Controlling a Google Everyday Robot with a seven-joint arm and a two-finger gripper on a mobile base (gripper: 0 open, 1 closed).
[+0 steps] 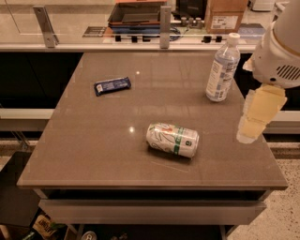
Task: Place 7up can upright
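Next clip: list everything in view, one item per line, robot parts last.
table: 1, brown, centre of view
7up can: 1, silvery-white with green, lying on its side, table front centre
water bottle: 1, clear, white cap, upright, table far right
snack bar: 1, dark blue wrapper, table far left
cardboard box: 1, brown, counter behind
robot arm: 1, white, right edge
tool: 1, pale yellow, over table's right edge, apart from can

No readable text, claw (250, 130) at far right
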